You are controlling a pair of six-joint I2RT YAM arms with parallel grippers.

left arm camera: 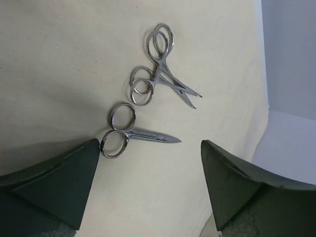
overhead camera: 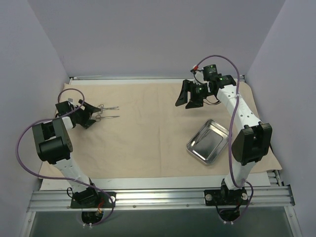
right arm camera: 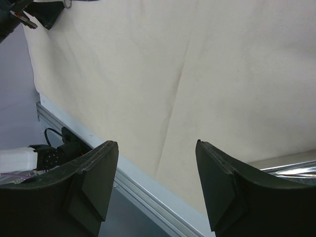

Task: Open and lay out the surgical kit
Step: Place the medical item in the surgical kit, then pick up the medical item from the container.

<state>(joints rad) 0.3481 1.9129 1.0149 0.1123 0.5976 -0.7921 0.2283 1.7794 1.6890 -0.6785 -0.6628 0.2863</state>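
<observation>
The surgical kit's beige cloth (overhead camera: 148,133) lies spread flat over the table. A shiny steel tray (overhead camera: 208,141) rests on its right half, empty. On the left of the cloth lie a small pair of scissors (left arm camera: 133,136) and, just beyond it, two crossed ring-handled instruments (left arm camera: 160,74). My left gripper (left arm camera: 150,143) is open right over the scissors' handles, holding nothing; the top view places it (overhead camera: 93,117) beside the instruments (overhead camera: 109,112). My right gripper (overhead camera: 187,101) hangs open and empty above the cloth's back right, away from the tray.
The right wrist view looks across the cloth (right arm camera: 148,74) to the table's metal rail (right arm camera: 123,182), with the tray's rim (right arm camera: 296,169) at the lower right. Purple walls enclose the table on three sides. Bare white tabletop (left arm camera: 286,143) shows past the cloth's edge.
</observation>
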